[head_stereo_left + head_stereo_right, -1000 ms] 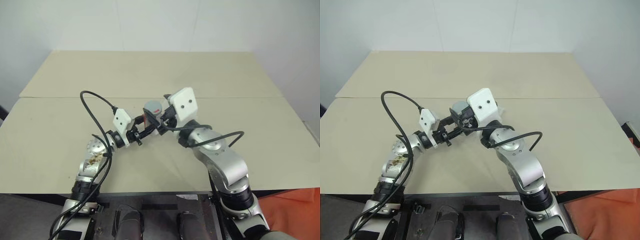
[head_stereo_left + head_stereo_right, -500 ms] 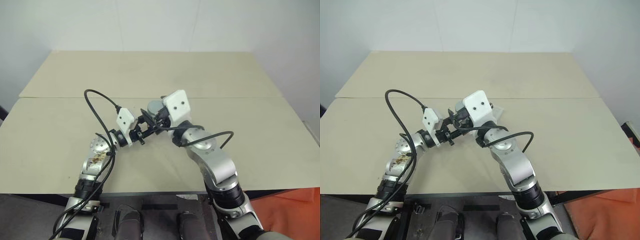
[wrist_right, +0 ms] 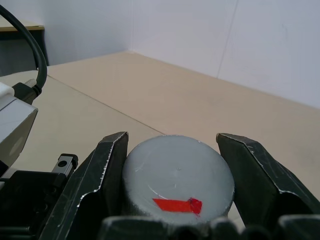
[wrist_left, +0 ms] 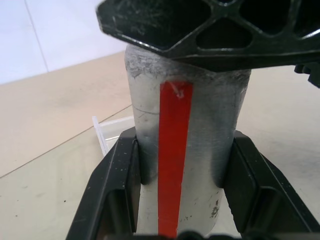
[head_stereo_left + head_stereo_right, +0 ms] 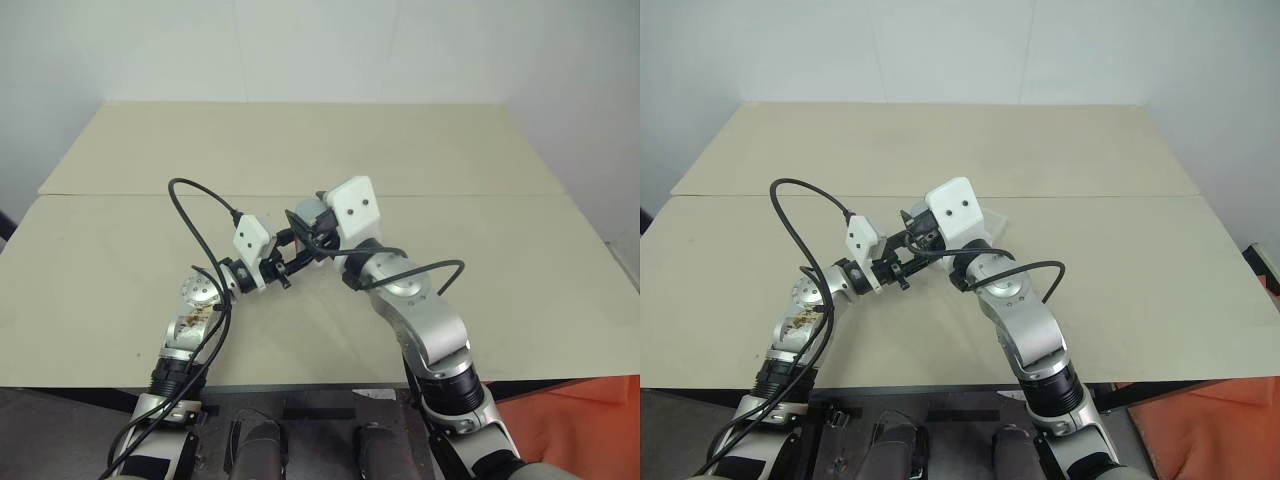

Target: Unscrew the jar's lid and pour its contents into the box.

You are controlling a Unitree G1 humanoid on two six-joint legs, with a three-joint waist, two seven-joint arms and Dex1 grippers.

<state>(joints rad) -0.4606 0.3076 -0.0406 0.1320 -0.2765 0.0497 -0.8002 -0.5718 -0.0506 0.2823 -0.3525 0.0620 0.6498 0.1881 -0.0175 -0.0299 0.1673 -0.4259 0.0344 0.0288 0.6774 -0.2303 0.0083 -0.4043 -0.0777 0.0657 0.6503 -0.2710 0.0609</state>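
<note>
The bench [image 5: 150, 260] is wide and beige, with a seam that crosses it from side to side. Above its middle the two arms meet. The left arm comes from the lower left, bent at the elbow, its forearm pointing forward and to the right. The right arm comes from the lower right, its forearm pointing forward and to the left, and its wrist stands a little higher than the left one.

There is one box [image 5: 992, 222], of translucent white plastic. It lies on the bench just behind the right wrist, and the wrist hides most of it. In the left wrist view one corner of it [image 4: 111, 131] shows beside the jar.

There is one jar [image 4: 186, 150]. It stands upright between the fingers of the left pincer [image 4: 182, 172], which is closed on the lower body of the jar, one black finger on each side. The red stripe faces the left wrist camera.

There is one lid [image 3: 178, 176], round and grey, on top of the jar. The right pincer [image 3: 175, 172] is closed on it from above the left pincer, one finger touching each side of its rim.
</note>
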